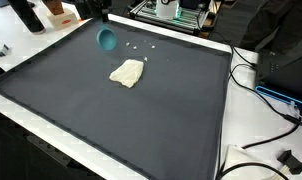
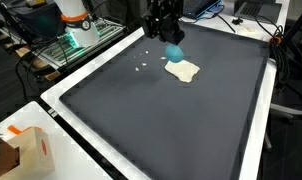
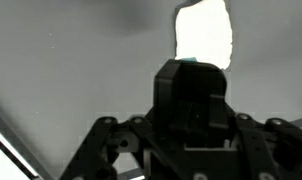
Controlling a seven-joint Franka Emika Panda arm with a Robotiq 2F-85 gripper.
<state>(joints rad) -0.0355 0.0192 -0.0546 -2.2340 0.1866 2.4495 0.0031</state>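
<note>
My black gripper hangs over the far part of a dark mat and is shut on a teal cup. The cup is held well above the mat and also shows in an exterior view below the gripper. A crumpled cream cloth lies flat on the mat right beside the cup, and shows in both exterior views. In the wrist view the fingers close round a dark shape with a teal edge. The cloth lies beyond it.
A few small white crumbs lie on the mat near the cup. A white rim frames the mat. A cardboard box stands at one corner, a metal rack beside the table, and cables past one edge.
</note>
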